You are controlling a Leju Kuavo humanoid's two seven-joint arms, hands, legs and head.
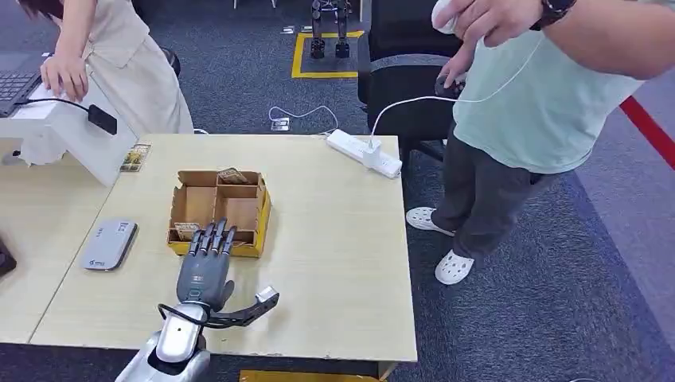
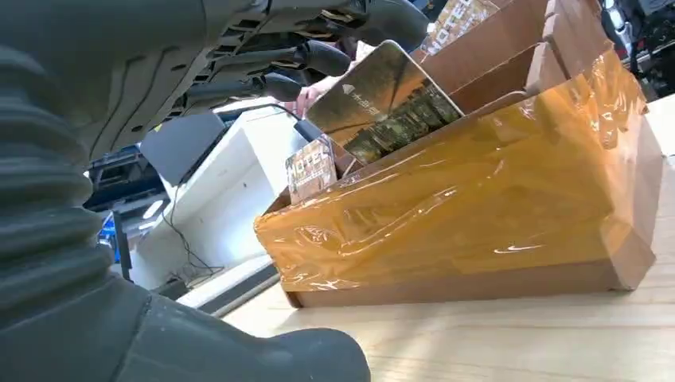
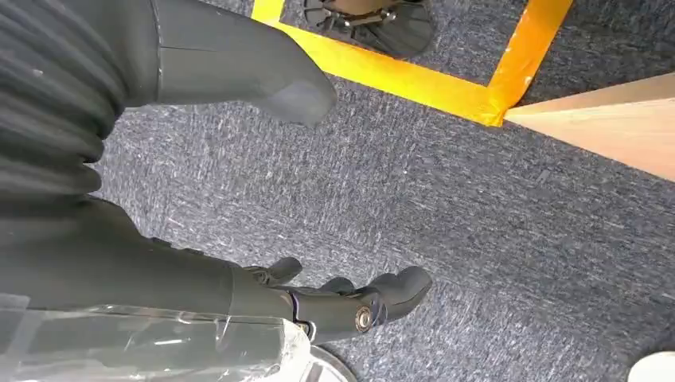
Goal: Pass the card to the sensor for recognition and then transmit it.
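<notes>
"HOTEL" reads on a card (image 2: 312,165) in the cardboard box (image 2: 477,231).

You'll see the card (image 2: 386,99) left of centre in the head view, standing tilted in the near-left compartment of the divided cardboard box (image 1: 219,211); it is glossy, brown-gold, with a white logo. The sensor (image 1: 108,243), a flat grey pad, lies further left on the table.

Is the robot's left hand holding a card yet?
No. The left hand is open, fingers straight above the cardboard box; the card stands free.
</notes>
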